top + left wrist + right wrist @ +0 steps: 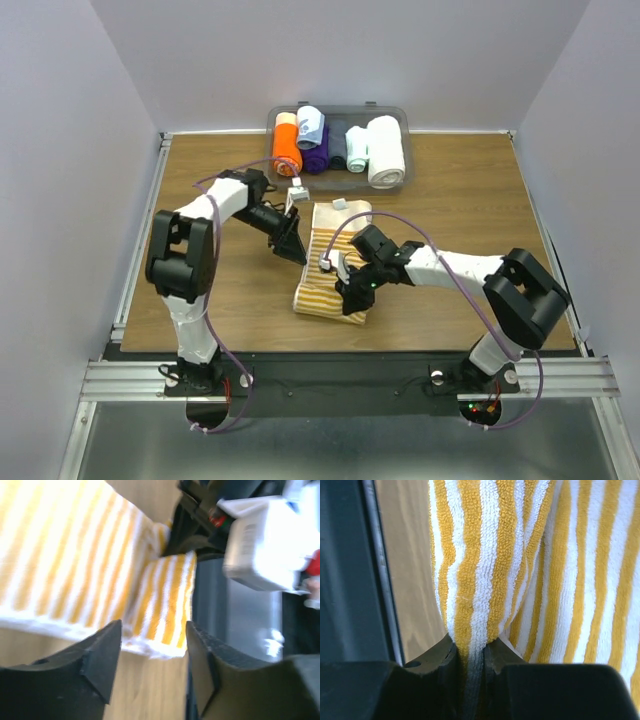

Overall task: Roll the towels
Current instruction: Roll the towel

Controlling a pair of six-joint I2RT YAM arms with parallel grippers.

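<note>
Finding: the yellow-and-white striped terry towel (333,262) lies mid-way across the wooden surface (450,200). My right fingers (343,272) pinch a raised fold near its front end, in my judgement to begin the roll. My left fingers (293,248) stand spread beside its left edge, holding nothing. The grey plastic bin (400,112) at the far edge holds an orange roll (287,145), a purple roll (317,155), a thick white roll (386,150) and others.

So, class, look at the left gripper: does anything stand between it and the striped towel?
Nothing visible does. The open left gripper faces the striped towel at its edge, over bare table, while the right gripper pinches a fold of it.
</note>
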